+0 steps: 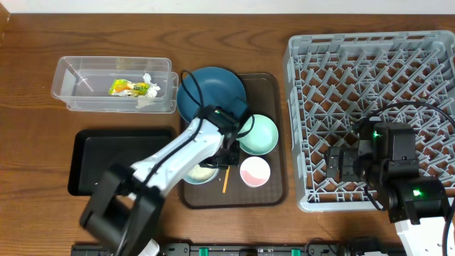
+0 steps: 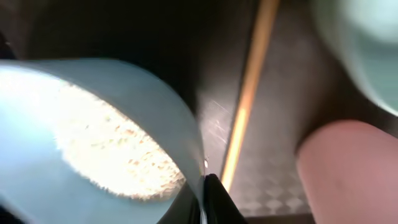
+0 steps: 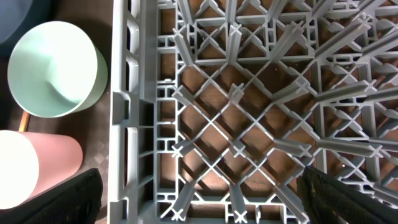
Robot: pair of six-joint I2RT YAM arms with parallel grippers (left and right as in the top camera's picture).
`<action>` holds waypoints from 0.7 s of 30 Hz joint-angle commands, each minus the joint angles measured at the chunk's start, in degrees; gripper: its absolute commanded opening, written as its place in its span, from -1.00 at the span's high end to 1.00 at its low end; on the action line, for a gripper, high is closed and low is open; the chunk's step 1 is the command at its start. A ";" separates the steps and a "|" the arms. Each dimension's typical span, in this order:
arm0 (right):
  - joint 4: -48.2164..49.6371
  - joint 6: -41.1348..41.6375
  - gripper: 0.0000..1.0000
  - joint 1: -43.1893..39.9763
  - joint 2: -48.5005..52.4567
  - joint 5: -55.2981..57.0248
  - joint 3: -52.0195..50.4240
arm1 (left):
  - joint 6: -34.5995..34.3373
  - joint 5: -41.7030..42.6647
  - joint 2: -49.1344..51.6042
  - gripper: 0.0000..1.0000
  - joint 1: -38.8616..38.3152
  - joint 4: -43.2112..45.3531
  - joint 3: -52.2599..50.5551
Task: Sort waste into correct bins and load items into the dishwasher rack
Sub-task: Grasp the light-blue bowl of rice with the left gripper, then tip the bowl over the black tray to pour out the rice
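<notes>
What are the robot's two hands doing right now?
Left gripper: closed on the rim of the round pale-blue bowl.
Right gripper: open, holding nothing.

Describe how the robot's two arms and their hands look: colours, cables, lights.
Left arm: white links, black joints and a black cable running along it; the left hand is black. Right arm: mostly black blocks with two green lights, looping black cables and a white link near the base; the right hand is black.
</notes>
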 commanded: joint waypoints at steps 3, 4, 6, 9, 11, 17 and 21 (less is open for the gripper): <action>-0.09 0.46 -0.99 -0.22 0.02 0.33 1.01 | 4.33 -0.59 -8.66 0.88 2.47 -1.49 2.05; -0.09 0.46 -0.98 -0.22 0.02 0.33 1.01 | 4.31 -0.59 -9.99 0.88 3.48 -1.88 2.05; -0.13 0.46 -0.98 -0.22 0.02 0.33 1.01 | 4.31 -0.55 -12.79 0.88 6.03 -2.84 2.05; -0.33 0.46 -0.99 -0.22 0.02 0.33 1.01 | 4.96 1.16 -16.48 0.88 11.56 -4.17 2.03; -0.33 0.46 -0.99 -0.22 0.02 0.33 1.01 | 7.85 5.11 -17.84 0.88 15.30 -4.22 2.03; -0.48 0.46 -0.98 -0.22 0.02 0.33 1.01 | 18.73 22.08 -18.80 0.88 28.92 -4.20 0.83; -0.81 0.46 -0.99 -0.22 0.02 0.33 1.01 | 25.53 33.51 -18.75 0.89 38.77 -3.96 -1.60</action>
